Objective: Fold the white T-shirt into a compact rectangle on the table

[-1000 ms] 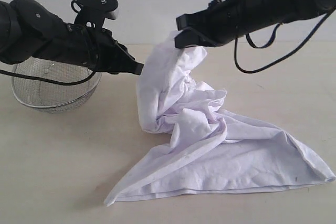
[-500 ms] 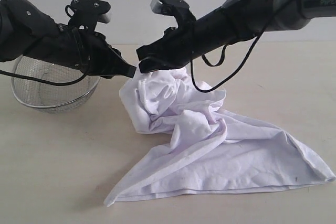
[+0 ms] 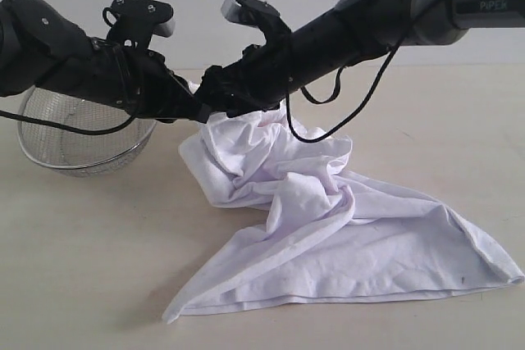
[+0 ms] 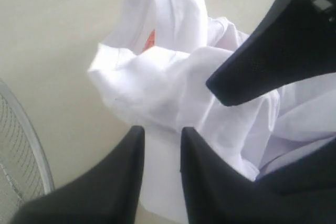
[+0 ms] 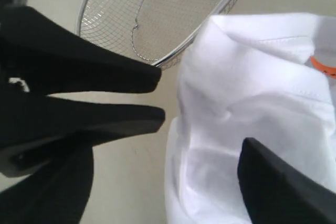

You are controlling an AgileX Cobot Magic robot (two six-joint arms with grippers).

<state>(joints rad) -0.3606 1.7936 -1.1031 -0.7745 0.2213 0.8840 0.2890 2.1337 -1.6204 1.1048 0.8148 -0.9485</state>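
The smooth, pale surface (image 3: 82, 268) lies flat in front. On it sits the white T-shirt (image 3: 328, 235), soft and wrinkly. It is spread out flat near the front and bunched into a lump farther back. A small orange tag (image 5: 323, 66) peeks out of the lump. Over the lump, the right claw (image 3: 217, 97) is spread wide and grips nothing. The left claw (image 4: 160, 132) has its fingers a little apart at the shirt's edge. I cannot tell if it pinches the cloth. Behind them stands a round, shiny wire basket (image 3: 74, 141).
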